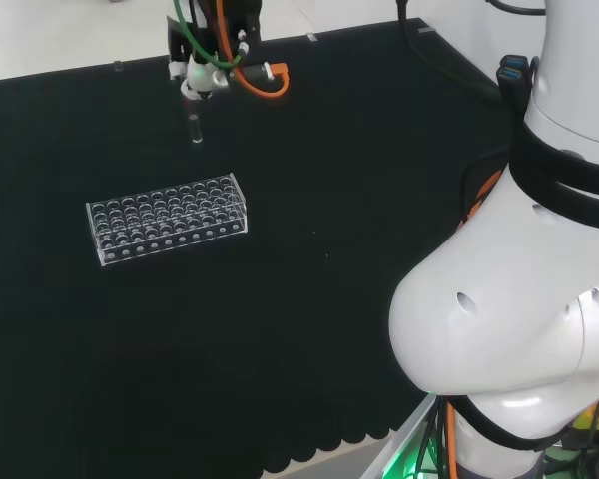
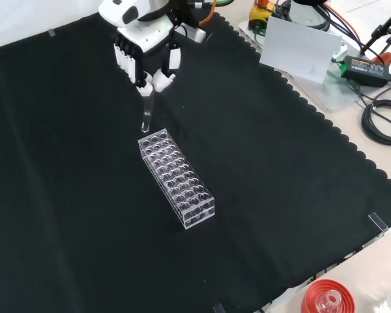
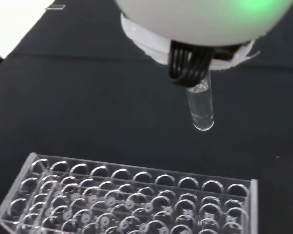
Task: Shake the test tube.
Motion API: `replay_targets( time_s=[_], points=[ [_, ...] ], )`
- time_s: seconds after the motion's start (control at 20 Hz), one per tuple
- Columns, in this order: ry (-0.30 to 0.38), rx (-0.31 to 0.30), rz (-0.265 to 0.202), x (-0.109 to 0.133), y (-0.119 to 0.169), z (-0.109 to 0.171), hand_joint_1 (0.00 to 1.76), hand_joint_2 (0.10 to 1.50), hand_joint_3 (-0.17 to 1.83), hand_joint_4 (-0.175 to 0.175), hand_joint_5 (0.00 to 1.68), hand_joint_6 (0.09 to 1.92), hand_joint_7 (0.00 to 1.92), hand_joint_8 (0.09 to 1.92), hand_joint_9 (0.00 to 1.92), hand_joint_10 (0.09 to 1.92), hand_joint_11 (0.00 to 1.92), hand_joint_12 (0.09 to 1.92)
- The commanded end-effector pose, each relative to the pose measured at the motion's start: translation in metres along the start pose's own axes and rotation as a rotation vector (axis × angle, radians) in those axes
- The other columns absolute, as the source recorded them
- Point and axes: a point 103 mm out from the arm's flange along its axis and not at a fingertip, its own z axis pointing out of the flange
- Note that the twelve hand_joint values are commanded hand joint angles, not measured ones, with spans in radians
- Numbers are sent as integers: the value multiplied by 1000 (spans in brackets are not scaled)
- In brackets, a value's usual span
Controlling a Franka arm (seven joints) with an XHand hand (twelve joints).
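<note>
Test tube [image 2: 146,112] looks light, slick, fragile glass; the hand [image 2: 143,55] pinches its top in curled fingers [image 2: 158,81], above the rack [image 2: 176,179].

Bench [image 2: 352,215] covered with black cloth [image 2: 85,215], scalloped edge along front-view right side. Clear plastic tube rack [image 2: 176,179] sitting directly on cloth, pretty much mid-bench, rows of empty-looking holes, long axis running diagonally in front view. Same rack [image 1: 167,218] left of centre in head view. Red ribbed ring stand [image 2: 326,298] off cloth at front-view bottom right.
</note>
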Motion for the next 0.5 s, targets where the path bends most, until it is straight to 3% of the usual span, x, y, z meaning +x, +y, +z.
replay_targets(
  time_s=[0.05, 0.35, 0.5],
  points=[
    [19, -7, 0, 3, 3, -2, 1444, 509, 825, -175, 1335, 586, 1467, 606, 1333, 519, 1299, 941],
    [69, 9, -81, 42, 4, 6, 1444, 508, 826, -175, 1335, 585, 1467, 605, 1333, 519, 1299, 941],
    [68, 7, -91, 48, 6, 7, 1444, 508, 826, -175, 1335, 585, 1468, 604, 1333, 519, 1299, 941]
  ],
)
